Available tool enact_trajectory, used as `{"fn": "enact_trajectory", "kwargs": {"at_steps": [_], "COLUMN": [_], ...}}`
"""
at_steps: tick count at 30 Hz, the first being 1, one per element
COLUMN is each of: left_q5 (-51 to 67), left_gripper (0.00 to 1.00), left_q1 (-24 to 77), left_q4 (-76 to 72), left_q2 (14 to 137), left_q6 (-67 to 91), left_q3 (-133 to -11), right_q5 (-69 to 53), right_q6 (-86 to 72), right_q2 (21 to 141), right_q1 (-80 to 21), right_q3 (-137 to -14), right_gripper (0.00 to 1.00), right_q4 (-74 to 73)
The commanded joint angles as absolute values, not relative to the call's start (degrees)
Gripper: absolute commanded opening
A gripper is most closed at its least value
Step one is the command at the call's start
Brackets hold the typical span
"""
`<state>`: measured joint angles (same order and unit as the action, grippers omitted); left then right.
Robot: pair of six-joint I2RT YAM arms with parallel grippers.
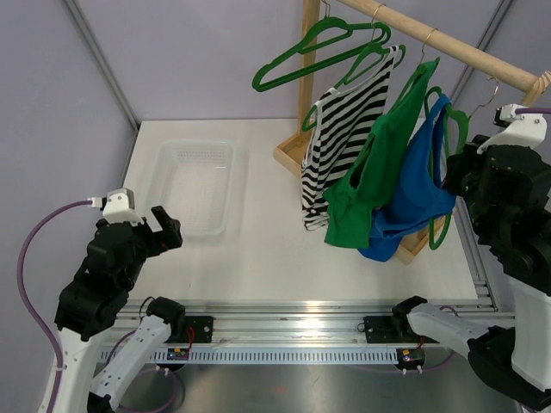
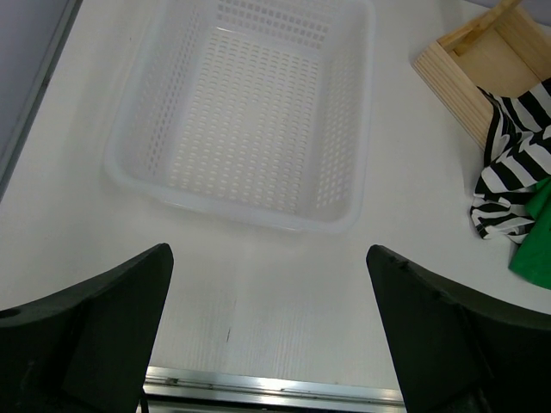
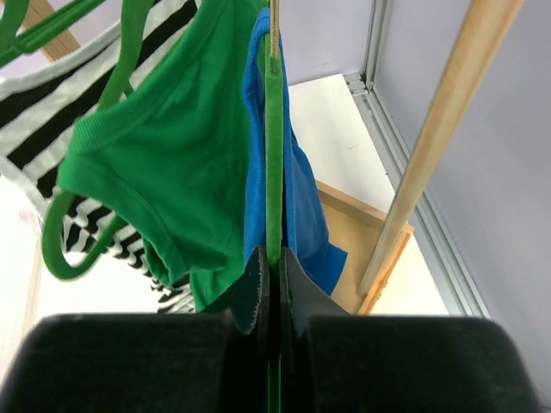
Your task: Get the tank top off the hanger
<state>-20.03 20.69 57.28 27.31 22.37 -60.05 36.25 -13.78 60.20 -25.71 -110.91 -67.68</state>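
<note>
Right gripper (image 3: 274, 288) pinches the green hanger (image 3: 273, 155) carrying the blue tank top (image 1: 422, 181) on the wooden rail (image 1: 448, 47), left gripper (image 2: 267, 258) hangs spread wide by the basket (image 2: 250, 215); unhooking step, I judge, and next the left must reach the fabric and strip it off.
</note>
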Motion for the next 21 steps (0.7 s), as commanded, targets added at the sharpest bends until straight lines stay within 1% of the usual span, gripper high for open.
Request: {"fn": "enact_trajectory", "kwargs": {"at_steps": [1, 5, 7, 10, 11, 13, 16, 18, 21], "left_q5": [-16.3, -13.3, -9.5, -2.4, -0.5, 5.4, 12.5, 16.7, 19.4], "left_gripper": [0.99, 0.99, 0.99, 0.99, 0.99, 0.99, 0.99, 0.99, 0.99], "left_q1": [20.9, 20.9, 20.9, 20.9, 20.9, 20.9, 20.9, 20.9, 21.0], "left_q4": [54.2, 53.7, 52.7, 50.9, 49.6, 47.4, 44.9, 42.2, 39.4], "left_q2": [28.6, 29.4, 29.5, 30.2, 30.8, 31.4, 32.4, 32.4, 32.4], "left_q6": [23.3, 23.2, 22.5, 21.7, 21.6, 21.3, 21.1, 21.4, 22.5], "left_q3": [-59.3, -59.0, -58.9, -58.8, -58.8, -58.7, -58.4, -58.2, -57.5], "right_q5": [33.3, 26.0, 22.4, 13.7, 8.5, 3.4, -3.4, -9.3, -16.4], "right_q6": [-11.5, -9.7, -9.0, -9.4, -9.4, -9.5, -9.7, -9.7, -9.8], "right_q2": [57.5, 54.4, 52.5, 50.4, 49.8, 47.8, 44.4, 41.9, 37.7], "right_q1": [-25.4, -25.4, -25.4, -25.4, -25.4, -25.4, -25.5, -25.5, -26.7], "right_q3": [-109.8, -108.1, -107.5, -106.9, -105.7, -104.2, -99.7, -94.5, -87.5], "right_gripper": [0.00, 0.00, 0.00, 0.00, 0.00, 0.00, 0.00, 0.00, 0.00], "right_q4": [-66.3, -67.7, -69.3, -73.3, -74.1, -76.5, -79.0, -78.8, -78.7]}}
